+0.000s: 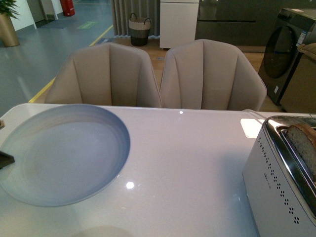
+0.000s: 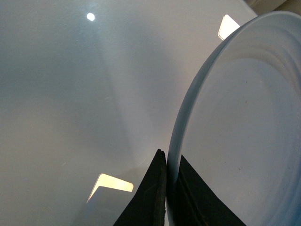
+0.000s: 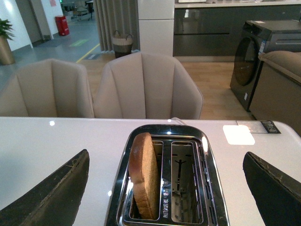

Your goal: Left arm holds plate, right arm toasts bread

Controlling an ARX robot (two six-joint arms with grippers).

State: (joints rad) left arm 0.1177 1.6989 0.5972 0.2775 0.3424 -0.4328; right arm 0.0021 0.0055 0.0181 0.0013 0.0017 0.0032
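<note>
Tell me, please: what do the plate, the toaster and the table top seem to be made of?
The plate: likely glazed ceramic, maybe melamine; pale blue-grey, satin sheen, faint moulded rings.
The toaster: polished metal top with mirror-like reflections; white perforated side, painted metal or plastic.
The table top: white and glossy, lamps reflect in it; material unclear.

The round, pale blue-grey plate is held above the table's left part, rim pinched by the left gripper. The brown bread slice stands upright in one toaster slot near the right edge.
</note>
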